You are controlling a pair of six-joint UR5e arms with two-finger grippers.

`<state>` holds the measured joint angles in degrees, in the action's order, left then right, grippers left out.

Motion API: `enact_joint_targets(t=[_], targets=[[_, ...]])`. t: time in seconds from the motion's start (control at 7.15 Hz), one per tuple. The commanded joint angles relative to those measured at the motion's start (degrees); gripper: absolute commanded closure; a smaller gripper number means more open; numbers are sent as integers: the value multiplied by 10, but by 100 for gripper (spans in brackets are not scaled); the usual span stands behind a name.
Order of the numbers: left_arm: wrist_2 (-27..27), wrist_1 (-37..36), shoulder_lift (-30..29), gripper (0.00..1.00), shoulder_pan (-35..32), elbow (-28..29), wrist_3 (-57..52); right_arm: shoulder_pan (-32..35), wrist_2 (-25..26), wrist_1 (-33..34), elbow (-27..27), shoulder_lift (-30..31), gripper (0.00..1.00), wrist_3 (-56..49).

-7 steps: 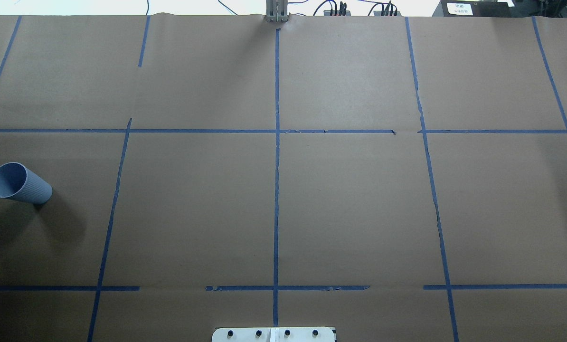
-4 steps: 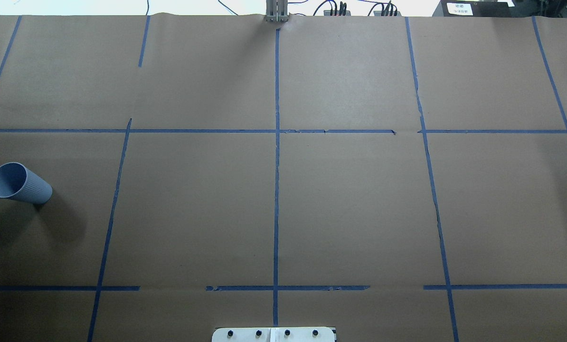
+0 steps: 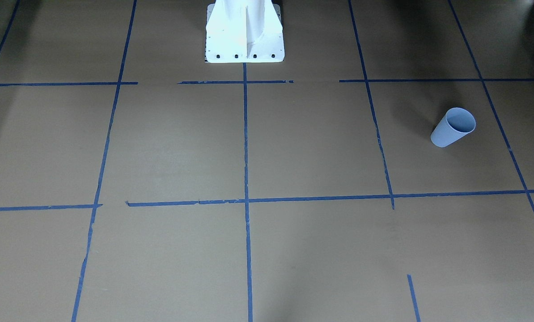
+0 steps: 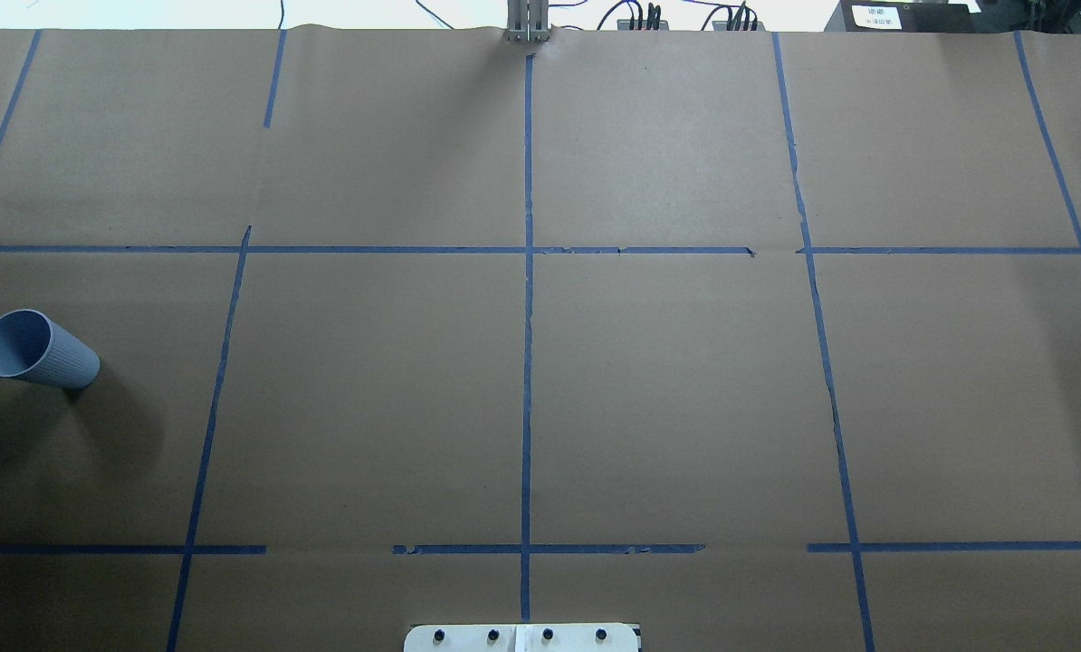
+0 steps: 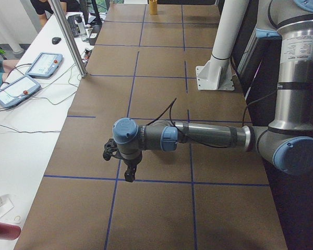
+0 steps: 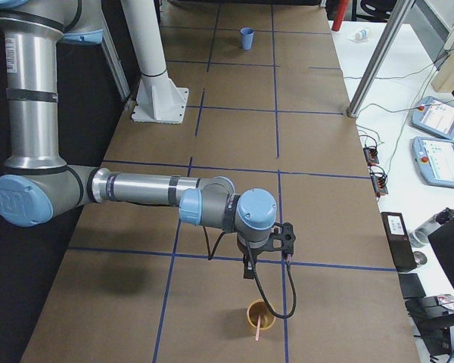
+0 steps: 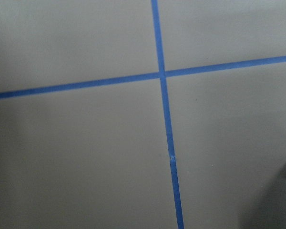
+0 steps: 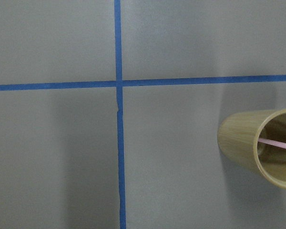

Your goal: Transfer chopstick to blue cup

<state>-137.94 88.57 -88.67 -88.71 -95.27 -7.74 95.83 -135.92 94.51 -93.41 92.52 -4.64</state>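
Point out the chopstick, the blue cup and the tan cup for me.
chopstick [image 8: 276,144]: right wrist view, on its visible pink shaft.
blue cup [image 4: 62,359]: overhead exterior view, on its ribbed side wall.
tan cup [image 8: 238,143]: right wrist view, on its outer wall.

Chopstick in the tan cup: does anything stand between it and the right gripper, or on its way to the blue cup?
Nothing visible does. The right gripper hangs over the table close to the tan cup holding the chopstick. The table toward the blue cup shows only tape lines; the white post stands aside.
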Motion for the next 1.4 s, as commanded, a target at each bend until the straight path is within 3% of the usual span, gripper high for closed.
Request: enact_joint_targets(t=[0.0,0.28,0.56,0.98,1.26], targets=[[-43,51,13,0,44,-26,96,0,-4,0,-12,-1,0,-1],[-36,135,51,0,103,-69,226,0,-5,0,-12,-2,0,-2],[-35,181,68,0,126,-69,271,-3,-6,0,-14,-4,0,-1],[35,295,78,0,218,-53,412,-1,-10,1,-13,-3,0,-1],[51,306,73,0,258,-42,431,-1,-23,1,-8,-4,0,-1]])
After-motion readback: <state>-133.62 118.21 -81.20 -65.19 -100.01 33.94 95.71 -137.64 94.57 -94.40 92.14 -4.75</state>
